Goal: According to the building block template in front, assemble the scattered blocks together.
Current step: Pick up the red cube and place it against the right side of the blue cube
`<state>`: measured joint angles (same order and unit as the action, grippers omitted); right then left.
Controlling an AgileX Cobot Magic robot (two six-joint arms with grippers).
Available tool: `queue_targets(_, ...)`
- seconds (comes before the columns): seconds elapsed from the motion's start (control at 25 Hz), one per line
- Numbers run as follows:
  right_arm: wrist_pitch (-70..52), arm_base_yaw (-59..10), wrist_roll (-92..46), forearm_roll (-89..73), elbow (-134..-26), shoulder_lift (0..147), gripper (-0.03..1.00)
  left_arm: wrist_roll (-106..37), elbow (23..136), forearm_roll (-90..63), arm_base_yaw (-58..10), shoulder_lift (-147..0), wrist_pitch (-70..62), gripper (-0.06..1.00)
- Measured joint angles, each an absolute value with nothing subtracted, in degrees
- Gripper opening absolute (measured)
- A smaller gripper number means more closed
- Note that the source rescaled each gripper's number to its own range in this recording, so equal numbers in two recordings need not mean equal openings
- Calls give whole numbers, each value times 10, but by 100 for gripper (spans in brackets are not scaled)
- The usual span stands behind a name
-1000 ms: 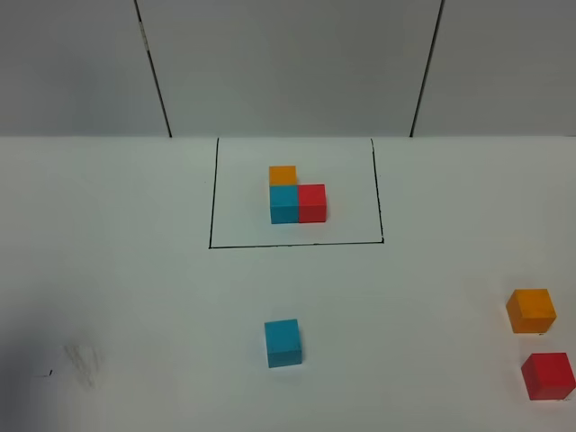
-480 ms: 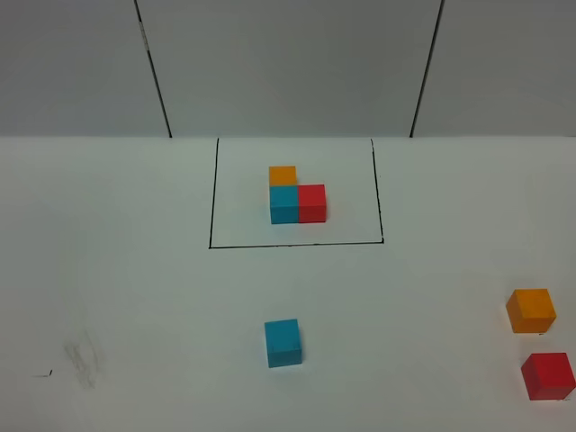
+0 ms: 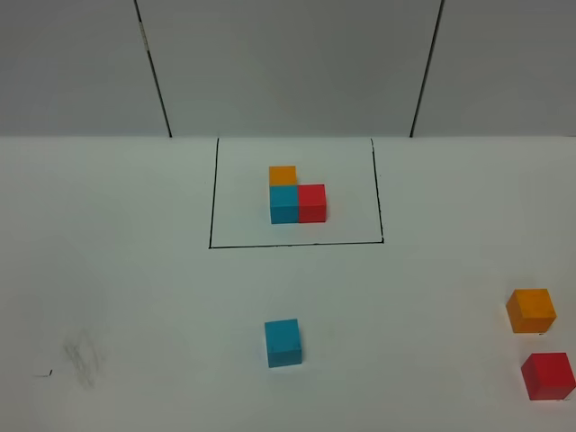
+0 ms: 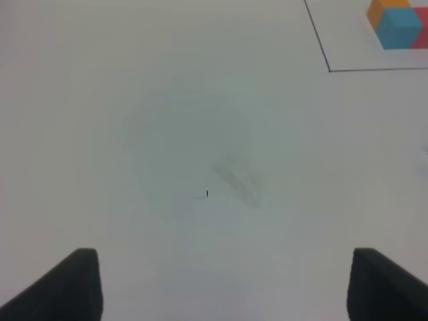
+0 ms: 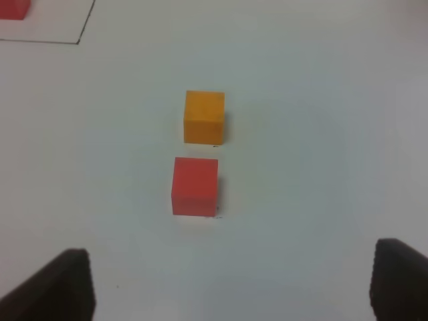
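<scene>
High camera: looks down, whole table (image 3: 135,297). My wrist cameras nearer: right shares orange block (image 5: 204,117), left shares template (image 4: 400,30).

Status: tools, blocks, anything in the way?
Open and empty: left tool, right tool. Loose, none touching: blue block, orange block, red block. The template sits inside its outline. Nothing seen in the way.

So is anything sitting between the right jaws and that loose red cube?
Nothing visible. Only bare white table lies between the open right jaws and the red cube; the orange cube sits beyond it, apart.
</scene>
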<state>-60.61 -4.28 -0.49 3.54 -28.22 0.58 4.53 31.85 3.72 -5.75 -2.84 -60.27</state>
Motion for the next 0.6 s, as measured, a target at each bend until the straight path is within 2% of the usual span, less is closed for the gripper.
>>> queue_targets(0.6, -606, -43, -5, 35, -282, 6, 77, 13, 292, -10, -58, 4, -609, 80)
